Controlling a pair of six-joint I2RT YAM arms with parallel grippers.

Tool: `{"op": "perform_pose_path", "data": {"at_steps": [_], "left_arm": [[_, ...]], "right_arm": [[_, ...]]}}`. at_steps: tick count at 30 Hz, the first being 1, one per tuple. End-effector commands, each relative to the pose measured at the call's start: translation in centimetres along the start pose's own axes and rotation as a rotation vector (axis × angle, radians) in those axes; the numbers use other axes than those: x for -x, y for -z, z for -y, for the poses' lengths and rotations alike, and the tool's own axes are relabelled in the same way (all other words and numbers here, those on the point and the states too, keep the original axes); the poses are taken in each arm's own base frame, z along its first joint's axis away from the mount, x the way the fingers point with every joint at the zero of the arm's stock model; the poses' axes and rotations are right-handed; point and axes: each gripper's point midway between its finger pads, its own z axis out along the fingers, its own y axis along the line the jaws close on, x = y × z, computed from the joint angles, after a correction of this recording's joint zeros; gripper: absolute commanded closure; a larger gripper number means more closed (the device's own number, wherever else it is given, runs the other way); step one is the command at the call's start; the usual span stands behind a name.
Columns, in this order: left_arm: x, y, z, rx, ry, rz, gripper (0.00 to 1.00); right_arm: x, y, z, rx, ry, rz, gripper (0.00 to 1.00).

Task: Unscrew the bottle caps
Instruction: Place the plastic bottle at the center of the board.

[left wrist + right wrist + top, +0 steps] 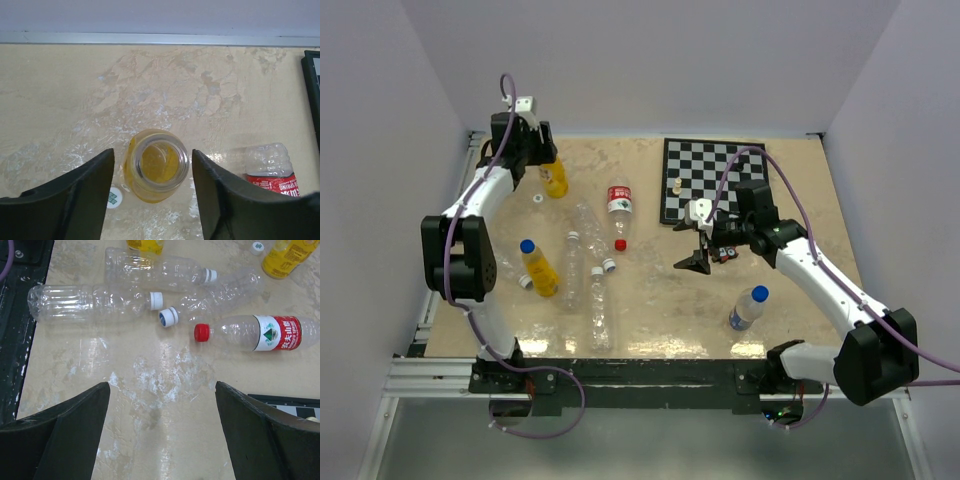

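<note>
Left gripper: fingers fill the bottom of the wrist view, spread to either side of an upright orange bottle. A gap shows on each side, so no contact.

Right gripper: spread wide above bare table, nothing between the fingers.

Chessboard: far right of the table.

Long clear bottles: three, lying mid-left.

Red-label bottle: lying just beyond them, red cap on.

Orange bottle: stands in the far left corner, mouth open.

Second orange bottle: standing near left, blue cap on.

Blue-label bottle: near right, also capped in blue.

White cap: loose on the table, just beside the base of the open orange bottle.
</note>
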Motion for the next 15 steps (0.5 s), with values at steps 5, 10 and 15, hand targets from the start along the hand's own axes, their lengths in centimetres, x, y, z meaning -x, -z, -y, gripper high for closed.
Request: {"op": "perform_pose_path", "data": {"at_steps": [5, 10, 15], "left_arm": [[4.7, 2.0, 0.1, 0.013, 0.006, 0.086, 0.2], [7.3, 4.4, 0.5, 0.023, 0.002, 0.141, 0.05], [9.3, 7.7, 0.9, 0.026, -0.004, 0.204, 0.0]], "right_arm": [[1.4, 0.2, 0.5, -0.006, 0.049, 0.018, 0.11], [1.3, 0.3, 0.5, -0.007, 0.053, 0.014, 0.11], [1.4, 0.4, 0.5, -0.01, 0.063, 0.011, 0.11]]}}
